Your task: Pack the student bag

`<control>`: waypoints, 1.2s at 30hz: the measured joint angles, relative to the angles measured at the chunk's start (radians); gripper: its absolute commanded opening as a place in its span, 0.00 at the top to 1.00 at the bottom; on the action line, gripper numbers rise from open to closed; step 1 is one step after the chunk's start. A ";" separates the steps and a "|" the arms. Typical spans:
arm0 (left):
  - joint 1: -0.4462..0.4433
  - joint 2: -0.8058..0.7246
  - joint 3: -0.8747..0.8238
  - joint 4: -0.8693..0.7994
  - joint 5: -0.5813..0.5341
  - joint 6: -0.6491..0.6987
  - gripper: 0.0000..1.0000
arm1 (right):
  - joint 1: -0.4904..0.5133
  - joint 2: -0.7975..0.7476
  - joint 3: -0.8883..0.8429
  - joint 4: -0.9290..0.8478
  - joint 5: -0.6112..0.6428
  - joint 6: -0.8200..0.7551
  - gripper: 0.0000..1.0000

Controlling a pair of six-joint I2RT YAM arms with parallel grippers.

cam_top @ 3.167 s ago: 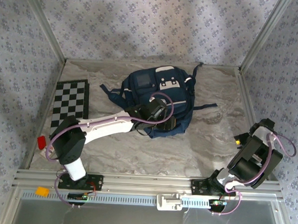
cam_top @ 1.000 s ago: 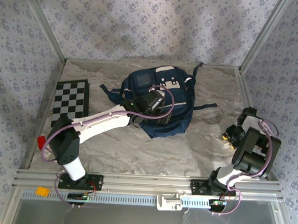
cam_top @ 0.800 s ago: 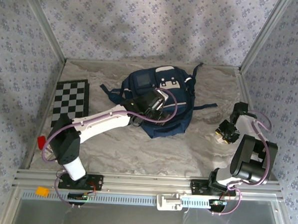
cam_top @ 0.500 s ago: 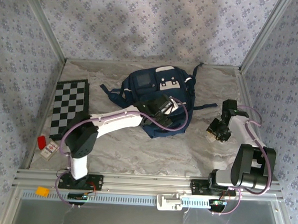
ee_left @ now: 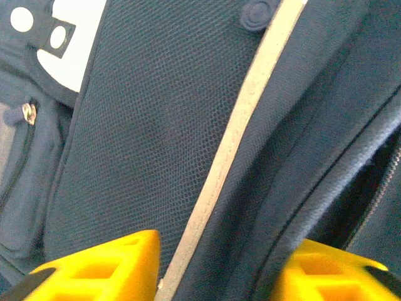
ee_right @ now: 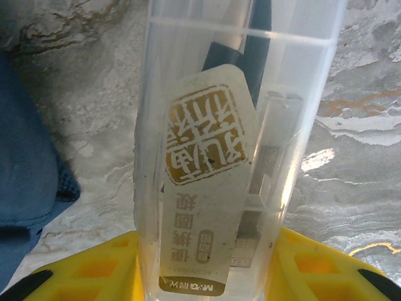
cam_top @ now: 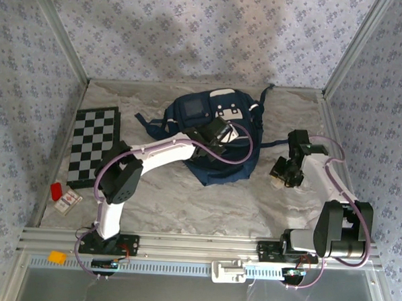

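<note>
From above, your backpack [cam_top: 191, 111] lies flat in the upper middle of the table [cam_top: 184, 207], front pocket turned toward the upper left and its dark straps trailing out to the right. Your left pincer [cam_top: 222, 130] is planted on the middle of the bag, most likely to pin the fabric or work the opening so something can go in. Your right pincer [cam_top: 281, 173] hangs just right of the bag's lower right edge, carrying a small load. The checkerboard [cam_top: 93, 143] sits well apart at the left edge of the frame.

In the left wrist view, the left pincer [ee_left: 219, 266] is spread, one yellow finger in each lower corner, with navy mesh of the backpack [ee_left: 156, 125] filling the gap. A pale stripe [ee_left: 233, 135] runs diagonally down the panel, a white flap [ee_left: 75, 37] shows at the upper left, and a dark seam or zipper line falls along the right side. You cannot tell from here whether that seam is open.

In the right wrist view, the right pincer [ee_right: 207, 263] is pinching a clear plastic box [ee_right: 232, 144] with a gold-stamped label inside, held upright in the frame over the marbled table [ee_right: 357, 125]. A corner of the blue backpack [ee_right: 25, 163] shows at the left edge, so the box looks staged for delivery.
</note>
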 measured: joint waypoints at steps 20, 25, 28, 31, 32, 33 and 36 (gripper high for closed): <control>-0.008 0.081 0.447 -0.241 0.145 -0.690 1.00 | 0.167 0.114 0.224 0.090 -0.172 0.196 0.53; -0.013 0.081 0.426 -0.205 0.155 -0.815 1.00 | 0.190 0.159 0.244 0.181 -0.181 0.269 0.51; -0.010 0.079 0.389 -0.152 0.156 -0.863 1.00 | 0.201 0.182 0.236 0.251 -0.195 0.324 0.48; -0.010 0.079 0.354 -0.124 0.158 -0.892 1.00 | 0.231 0.217 0.236 0.306 -0.204 0.360 0.40; -0.010 0.079 0.351 -0.119 0.158 -0.898 1.00 | 0.242 0.227 0.235 0.320 -0.204 0.368 0.38; -0.010 0.079 0.348 -0.114 0.158 -0.903 1.00 | 0.248 0.232 0.232 0.332 -0.204 0.375 0.35; -0.005 0.074 0.333 -0.097 0.159 -0.917 1.00 | 0.249 0.230 0.211 0.355 -0.222 0.388 0.28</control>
